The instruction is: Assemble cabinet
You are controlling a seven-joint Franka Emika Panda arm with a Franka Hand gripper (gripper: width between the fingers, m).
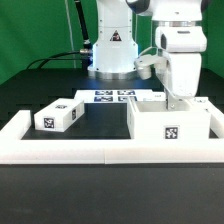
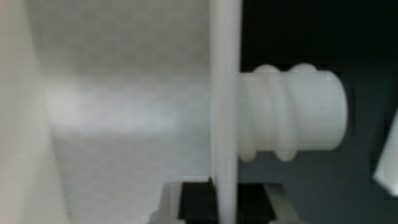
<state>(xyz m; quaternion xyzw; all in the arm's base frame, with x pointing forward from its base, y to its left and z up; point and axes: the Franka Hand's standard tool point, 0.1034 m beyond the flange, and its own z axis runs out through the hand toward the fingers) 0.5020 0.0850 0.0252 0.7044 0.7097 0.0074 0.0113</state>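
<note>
Grasp step: I judge end effector [image 2: 224,200] pinches cabinet body [image 1: 170,126] wall; next needs steady shift away from small part [image 1: 57,117].

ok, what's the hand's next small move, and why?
Probably close the hand on the wall of the large cabinet box, if it isn't gripped already. In the wrist view a thin white panel edge runs between two dark fingers, and I can't tell contact. The smaller cabinet part lies apart, at the exterior view's left.
</note>
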